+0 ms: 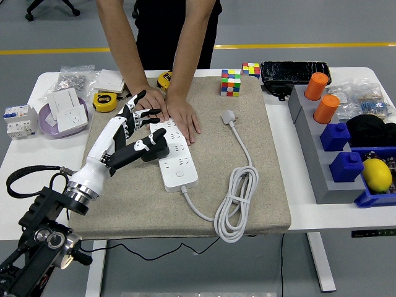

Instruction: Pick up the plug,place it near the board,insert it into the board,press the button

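A white power board (178,162) lies lengthwise on the beige mat (260,185). The black plug (157,148) sits on the board's left edge, around the middle. My left hand (137,122) hovers just left of the plug, black fingers (132,109) spread and holding nothing; its thumb reaches down beside the plug. A person across the table presses both hands (182,116) flat on the board's far end. The board's small round button (179,174) shows near its near end. My right arm is out of sight.
The board's white cable (235,204) is coiled at the mat's right, its own plug (229,116) lying loose. Two puzzle cubes (230,81), tape measures (105,101) and a wall socket in a purple bowl (46,124) lie at the back. A grey rack with coloured blocks (337,139) stands right.
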